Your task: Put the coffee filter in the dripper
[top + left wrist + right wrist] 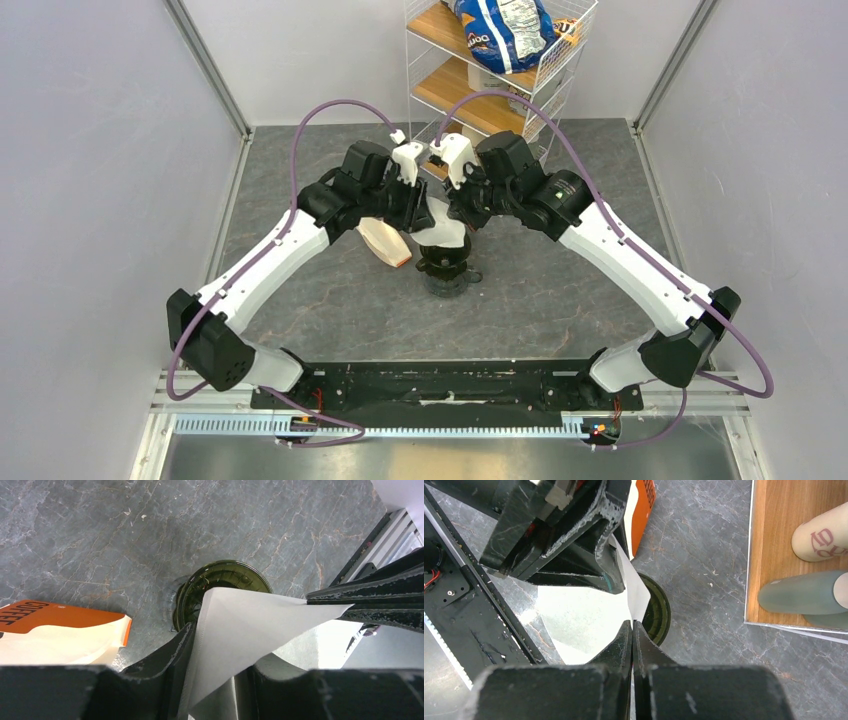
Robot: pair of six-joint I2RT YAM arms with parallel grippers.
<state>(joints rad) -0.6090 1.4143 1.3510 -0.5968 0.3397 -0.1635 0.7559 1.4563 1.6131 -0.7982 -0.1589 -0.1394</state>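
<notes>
Right end effector point(632, 630): clenched on one corner of the filter point(250, 625), jaws fully together on the paper. Left end effector point(222, 652): jaws partly apart with the filter's opposite end running between them and one finger against the paper; whether it actually grips cannot be told. The filter hangs spread between the two, clear of the desk point(100, 540) and directly above the dripper point(232, 575), not yet in it; the dripper stands upright on a glass carafe, with a tan-and-orange packet point(60, 635) lying flat near it.
</notes>
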